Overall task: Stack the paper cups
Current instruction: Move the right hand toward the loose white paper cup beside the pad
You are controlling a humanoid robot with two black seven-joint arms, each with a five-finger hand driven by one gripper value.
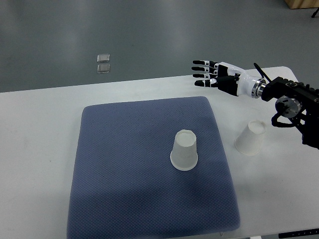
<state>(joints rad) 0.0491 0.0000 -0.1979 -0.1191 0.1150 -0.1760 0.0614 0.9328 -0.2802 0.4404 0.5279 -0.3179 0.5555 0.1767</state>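
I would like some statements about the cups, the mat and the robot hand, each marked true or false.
1. Both paper cups stand upside down. True: the cup on the mat and the cup off the mat both show their bases upward.
2. The two cups are already stacked. False: they stand apart, one on the blue mat, the other on the white table.
3. The right hand holds a cup. False: its fingers are spread and it holds nothing.
4. The right hand is beyond the mat's far right corner. True.
5. The left hand rests on the mat. False: no left hand is in view.
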